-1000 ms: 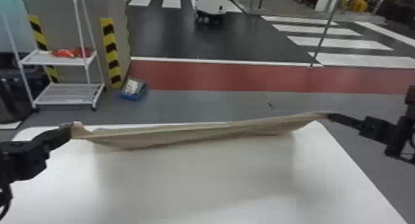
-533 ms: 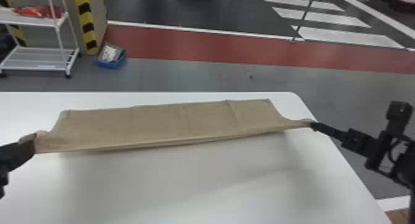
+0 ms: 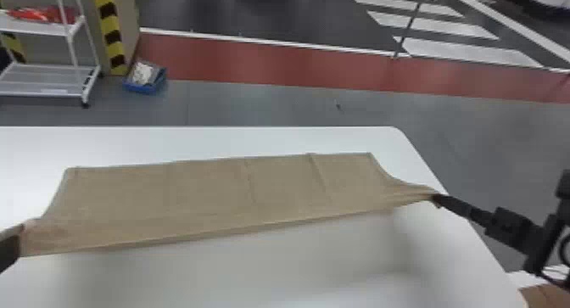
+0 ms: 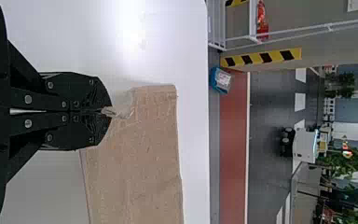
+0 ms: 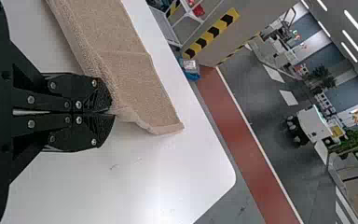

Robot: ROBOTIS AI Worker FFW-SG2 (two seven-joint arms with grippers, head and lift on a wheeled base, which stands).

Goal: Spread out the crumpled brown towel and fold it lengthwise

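Head view: with 12 o'clock pointing straight away from the robot, the brown towel is lying across the white table, its long axis running roughly from 8 to 2 o'clock. The left gripper is pinching its near corner at 8 o'clock; the right gripper is pinching the other near corner at 3 o'clock. Neither arm is standing nearer overall, each having one end in its fingers. The near long edge is stretching straight between them and, as far as its shadow allows judging, is probably hanging well above the tabletop. The far long edge is resting toward 12. A narrow strip of table is showing beyond it, while ample bare surface is opening toward 6. The next move, I judge, is calling for both grippers to be bringing that near edge down evenly, or over toward 12.

Left wrist view: the fingers are closing on a bunched corner, the cloth extending from them toward 6 o'clock.

Right wrist view: these fingers, too, are clamping cloth, the towel running off toward 12 o'clock.
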